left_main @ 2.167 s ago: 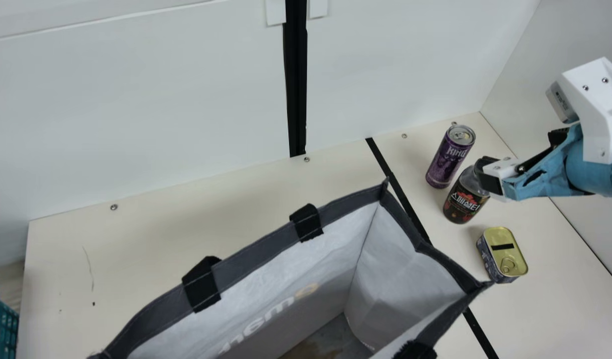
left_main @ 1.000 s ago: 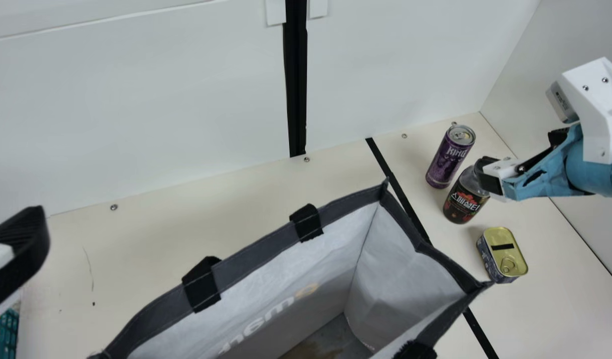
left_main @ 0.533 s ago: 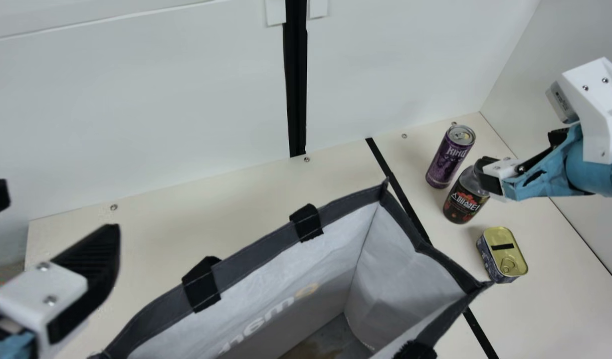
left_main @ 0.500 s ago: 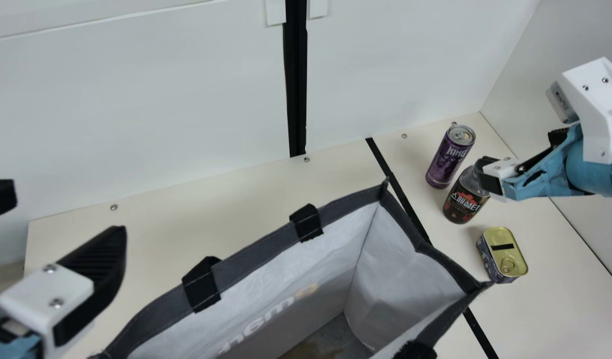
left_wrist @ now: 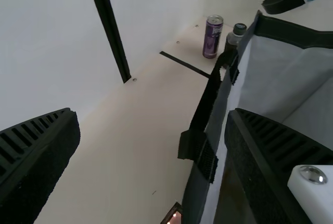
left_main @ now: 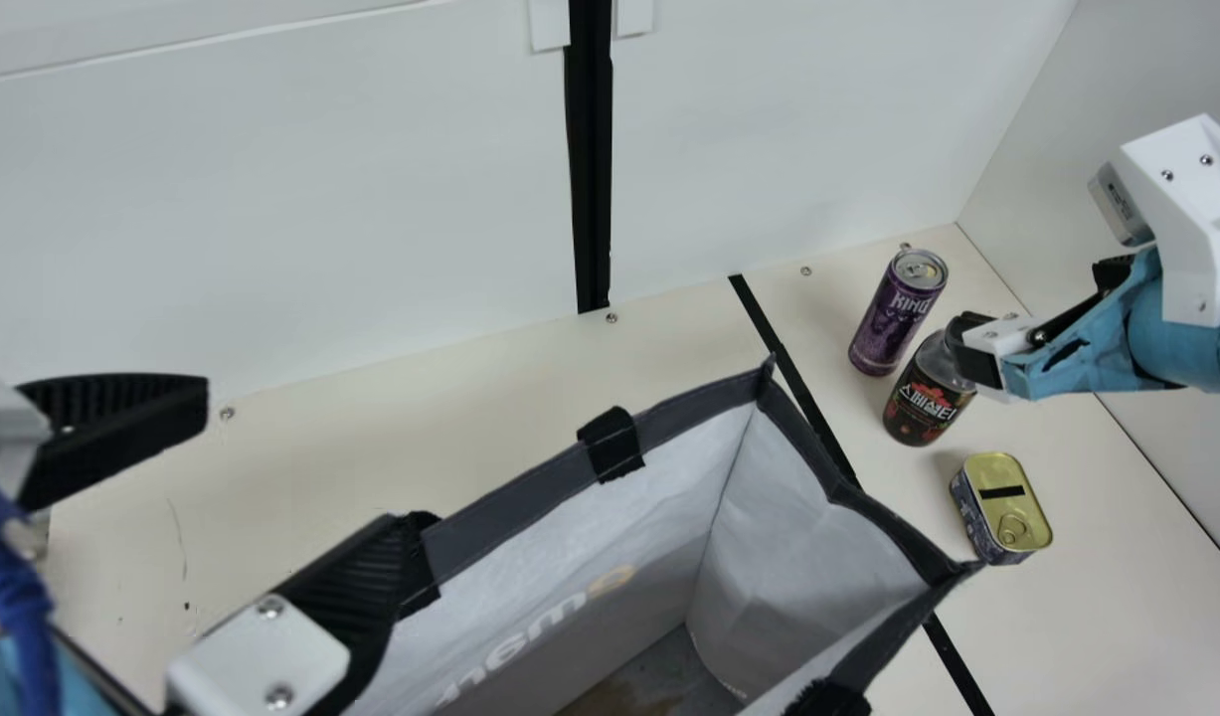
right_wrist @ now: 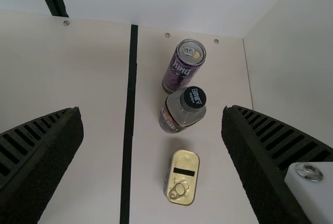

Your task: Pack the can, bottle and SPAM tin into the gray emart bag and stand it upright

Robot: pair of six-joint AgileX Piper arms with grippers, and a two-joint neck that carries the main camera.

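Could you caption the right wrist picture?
Looking down past the open right claw: purple can, bottle and SPAM tin.

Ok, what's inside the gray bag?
In the gray bag, I see pale inner walls and part of a dark floor with a brownish patch. The rest is hidden, so I can't tell what lies there. The can, bottle and tin are outside.

Can (left_main: 890, 323) behind bottle (left_main: 926, 398), tin (left_main: 1022, 512) before it (bag (left_main: 788, 497) left)
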